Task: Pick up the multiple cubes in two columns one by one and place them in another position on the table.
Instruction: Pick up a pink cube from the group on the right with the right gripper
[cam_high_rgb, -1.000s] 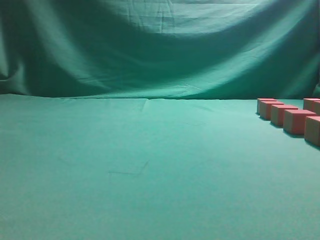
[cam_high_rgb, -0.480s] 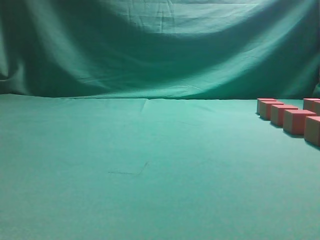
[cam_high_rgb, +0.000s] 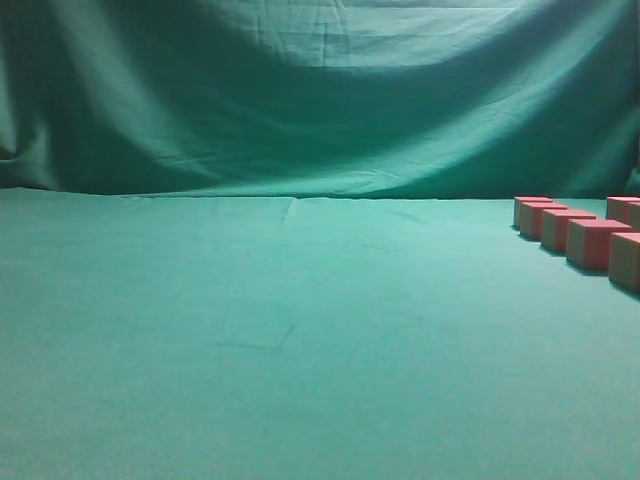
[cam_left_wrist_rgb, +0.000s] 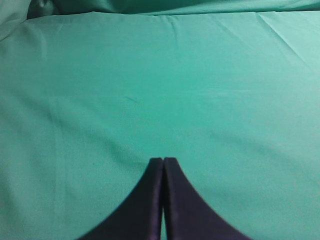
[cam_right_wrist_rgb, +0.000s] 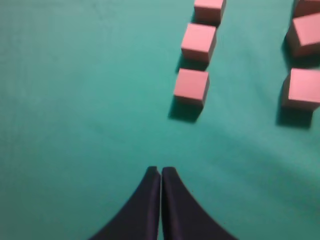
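Left hand (cam_left_wrist_rgb: 163, 161) clenched, empty, above bare counter (cam_left_wrist_rgb: 150, 90). Right hand (cam_right_wrist_rgb: 160, 171) clenched, empty, near cubes (cam_right_wrist_rgb: 191, 85), not touching. Cubes sit on counter in two columns at far right of exterior view.

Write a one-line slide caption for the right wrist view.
Shut right gripper hovering over the green table, facing two columns of pink cubes just ahead and to its right.

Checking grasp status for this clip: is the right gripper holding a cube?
No. The right gripper has its fingers pressed together, empty, short of the nearest cube.
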